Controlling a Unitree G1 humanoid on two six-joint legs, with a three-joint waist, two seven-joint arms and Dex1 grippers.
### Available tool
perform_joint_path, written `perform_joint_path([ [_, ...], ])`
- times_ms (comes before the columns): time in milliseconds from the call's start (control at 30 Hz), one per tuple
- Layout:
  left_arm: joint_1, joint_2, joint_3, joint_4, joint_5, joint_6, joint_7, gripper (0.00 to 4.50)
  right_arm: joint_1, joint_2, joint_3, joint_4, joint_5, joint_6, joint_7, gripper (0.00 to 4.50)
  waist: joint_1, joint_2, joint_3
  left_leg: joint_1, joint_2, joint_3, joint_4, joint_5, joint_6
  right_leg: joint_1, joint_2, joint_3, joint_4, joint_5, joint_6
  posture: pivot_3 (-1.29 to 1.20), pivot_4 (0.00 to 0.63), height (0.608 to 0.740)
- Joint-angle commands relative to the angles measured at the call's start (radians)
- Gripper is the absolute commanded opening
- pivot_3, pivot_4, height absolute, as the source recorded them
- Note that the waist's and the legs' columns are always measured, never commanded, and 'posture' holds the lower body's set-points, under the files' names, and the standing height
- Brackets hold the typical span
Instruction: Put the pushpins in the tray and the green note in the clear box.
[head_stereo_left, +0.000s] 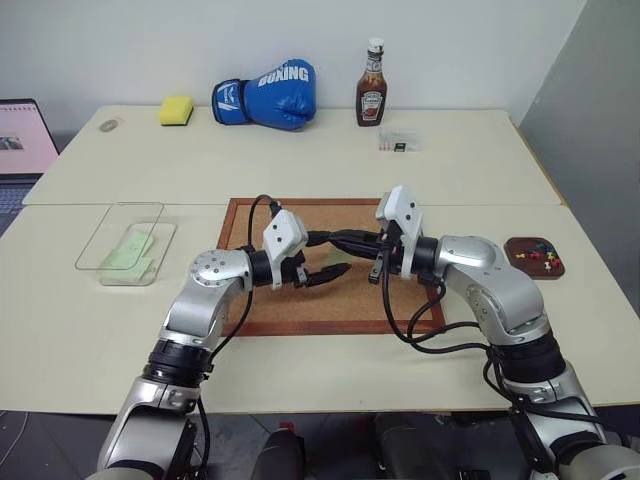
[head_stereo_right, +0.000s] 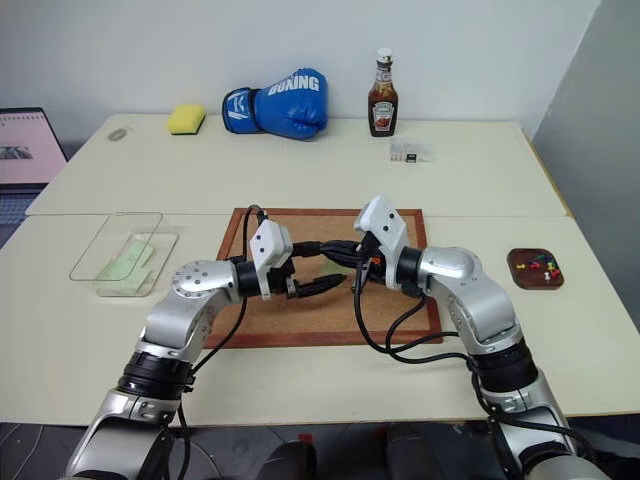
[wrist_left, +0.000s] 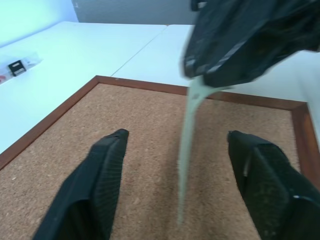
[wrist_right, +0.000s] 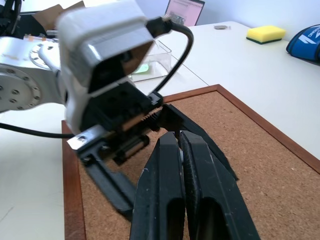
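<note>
While the right gripper (wrist_right: 177, 137) has its two fingers pressed together on the top end of the green note (wrist_left: 187, 150), the left gripper (head_stereo_left: 318, 276) stands open just opposite, one finger on each side of the paper and not touching it. The note hangs edge-on, its long axis running from the right fingertips down toward the cork board (head_stereo_left: 300, 312). Both grippers meet at the centre of the head view.

The clear box (head_stereo_left: 92, 255) lies at the middle left of the frame, on the left arm's side, so we judge a handover is in hand. A pale green slip (head_stereo_left: 130, 252) already lies in it (we cannot tell what it is exactly). At the middle right, the tray (head_stereo_left: 515, 266) holds several pushpins (head_stereo_left: 540, 252).
</note>
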Motion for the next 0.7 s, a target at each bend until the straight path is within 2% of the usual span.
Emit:
perform_joint_path([
  [33, -0.025, -0.004, 0.008, -0.015, -0.011, -0.02, -0.011, 2.32, -0.017, 0.007, -0.001, -0.046, 0.019, 0.002, -0.01, 0.0, 0.0, 0.0, 0.0, 0.0, 0.0, 0.0, 0.001, 0.0, 0.0, 0.0, 0.0, 0.0, 0.001, 0.0, 0.0, 0.0, 0.15, 0.74],
  [300, -0.021, 0.005, 0.001, -0.025, 0.01, -0.041, -0.019, 0.55, -0.022, -0.003, -0.01, -0.017, 0.014, -0.013, -0.016, 0.0, -0.001, 0.0, 0.0, 0.0, 0.0, 0.0, 0.008, 0.0, 0.0, 0.0, 0.0, 0.0, 0.006, 0.0, 0.0, 0.0, 0.15, 0.74],
  [400, -0.012, 0.009, -0.004, -0.034, 0.018, -0.054, -0.023, 0.04, -0.032, -0.006, -0.024, 0.001, 0.017, -0.017, -0.019, 0.0, -0.001, 0.0, 0.0, 0.0, 0.0, 0.0, 0.01, 0.0, 0.0, 0.001, 0.001, 0.0, 0.006, 0.0, 0.0, 0.0, 0.15, 0.74],
  [700, -0.01, 0.047, -0.022, 0.023, 0.103, -0.185, -0.017, 0.04, -0.07, -0.027, -0.059, 0.035, 0.026, -0.022, -0.019, 0.0, -0.001, 0.0, 0.0, -0.001, 0.0, 0.0, 0.01, 0.0, 0.0, 0.001, 0.001, 0.0, 0.007, 0.0, 0.001, 0.0, 0.15, 0.74],
])
